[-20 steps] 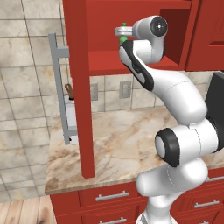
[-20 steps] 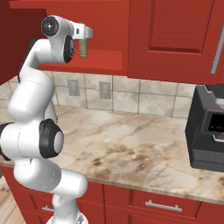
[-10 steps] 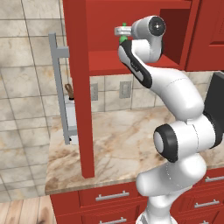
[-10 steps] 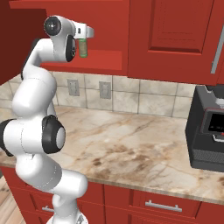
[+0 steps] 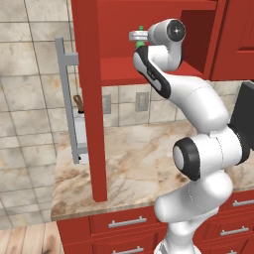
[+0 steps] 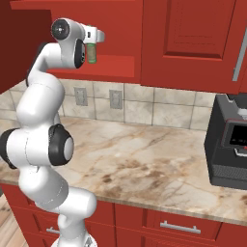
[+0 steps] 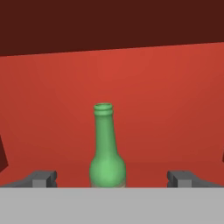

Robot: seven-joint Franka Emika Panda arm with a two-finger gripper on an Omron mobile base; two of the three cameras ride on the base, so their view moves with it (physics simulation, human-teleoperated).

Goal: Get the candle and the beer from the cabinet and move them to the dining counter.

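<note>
Beer (image 7: 107,153) stands upright inside the open cabinet (image 5: 124,69), on its red shelf, with the red back wall behind it. In the hand view the green bottle sits centred between the 2 dark fingertips (image 7: 43,178), which stand wide apart on either side with clear gaps, so the end effector (image 7: 112,179) is spread and grips nothing. From the right base view the bottle (image 6: 91,53) shows just beside the white hand, partly hidden; contact there is hard to judge. The marbled bench (image 6: 144,164) lies below, with a dark appliance (image 6: 230,147) at its right.
</note>
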